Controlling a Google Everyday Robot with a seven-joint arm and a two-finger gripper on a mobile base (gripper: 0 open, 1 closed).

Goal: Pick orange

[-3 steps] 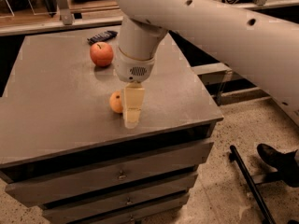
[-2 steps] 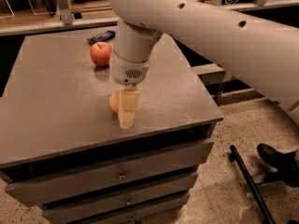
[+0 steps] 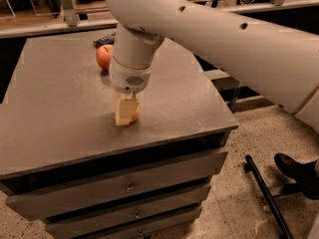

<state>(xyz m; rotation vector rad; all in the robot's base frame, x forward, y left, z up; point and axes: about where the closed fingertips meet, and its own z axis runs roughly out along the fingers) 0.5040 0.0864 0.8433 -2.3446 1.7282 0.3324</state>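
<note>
The orange (image 3: 135,114) is a small yellow-orange fruit on the grey cabinet top (image 3: 60,108), near its front middle. Only its right side shows, because my gripper (image 3: 125,114) stands in front of it. The gripper points straight down from the white arm (image 3: 199,29), reaches the cabinet top at the orange and covers most of it. The larger red apple (image 3: 103,57) lies further back, behind the wrist and apart from the orange.
A dark flat object (image 3: 104,39) lies at the back edge behind the apple. The cabinet has drawers (image 3: 129,185) below. A black pole (image 3: 264,195) and a person's shoe (image 3: 294,169) are on the floor at the right. Shelving runs along the back.
The gripper has moved left and down onto the orange. The orange showed at its left before and now shows only at its right. The apple has not moved.
</note>
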